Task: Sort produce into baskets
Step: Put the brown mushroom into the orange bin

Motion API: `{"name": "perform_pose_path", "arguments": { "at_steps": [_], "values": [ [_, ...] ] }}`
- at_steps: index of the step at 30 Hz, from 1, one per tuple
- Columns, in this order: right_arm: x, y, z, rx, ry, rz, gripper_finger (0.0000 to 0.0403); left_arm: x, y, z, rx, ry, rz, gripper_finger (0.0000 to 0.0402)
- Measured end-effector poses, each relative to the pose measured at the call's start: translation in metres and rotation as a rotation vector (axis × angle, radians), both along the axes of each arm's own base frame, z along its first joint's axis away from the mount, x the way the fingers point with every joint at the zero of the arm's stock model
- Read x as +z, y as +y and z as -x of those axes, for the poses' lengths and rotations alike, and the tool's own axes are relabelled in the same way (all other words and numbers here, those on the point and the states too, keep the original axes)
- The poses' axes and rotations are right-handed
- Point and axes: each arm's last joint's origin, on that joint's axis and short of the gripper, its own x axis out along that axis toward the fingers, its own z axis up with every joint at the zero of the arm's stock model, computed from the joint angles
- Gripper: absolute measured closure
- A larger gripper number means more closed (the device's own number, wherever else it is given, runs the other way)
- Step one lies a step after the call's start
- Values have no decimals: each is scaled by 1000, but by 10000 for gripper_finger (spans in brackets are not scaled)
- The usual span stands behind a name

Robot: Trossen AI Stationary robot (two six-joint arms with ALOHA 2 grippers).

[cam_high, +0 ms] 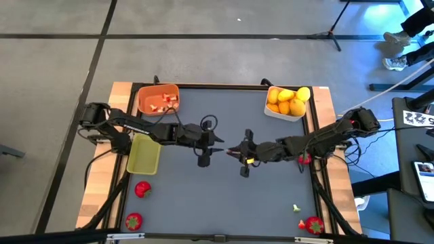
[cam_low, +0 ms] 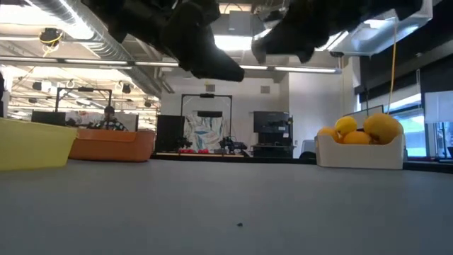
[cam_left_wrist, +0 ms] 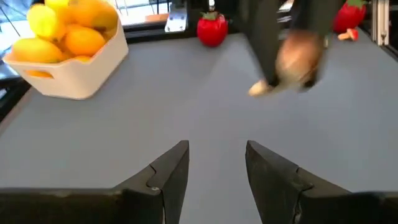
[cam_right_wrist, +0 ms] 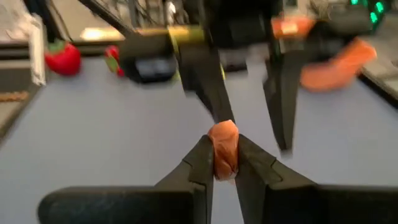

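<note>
Between claws, mid-table: right claw (cam_right_wrist: 225, 163) pinches orange piece (cam_right_wrist: 224, 148); left claw (cam_left_wrist: 216, 163) faces it.

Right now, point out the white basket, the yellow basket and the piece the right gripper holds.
white basket (cam_high: 272, 112), high view, near rim.
yellow basket (cam_high: 144, 154), high view, bare floor.
piece (cam_right_wrist: 222, 149), right wrist view, its middle between the fingers.

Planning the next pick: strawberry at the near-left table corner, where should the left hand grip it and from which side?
Judging by the high view, grip the strawberry across its red body, coming straight down from above. It stands upright on open table, leafy top pointing up, with nothing touching it; the other strawberry sits well apart.
</note>
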Motion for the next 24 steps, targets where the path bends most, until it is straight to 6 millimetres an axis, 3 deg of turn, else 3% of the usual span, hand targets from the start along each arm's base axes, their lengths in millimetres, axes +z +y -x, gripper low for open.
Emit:
{"name": "perform_pose_path", "arguments": {
  "at_steps": [8,24],
  "values": [
    [15,-12,-8,48,-153,-67,356,-3,-8,-8,-56,-64,71,246],
    [14,-15,-9,69,-145,-134,356,7,-8,-11,-31,-168,126,246]
  ]
}}
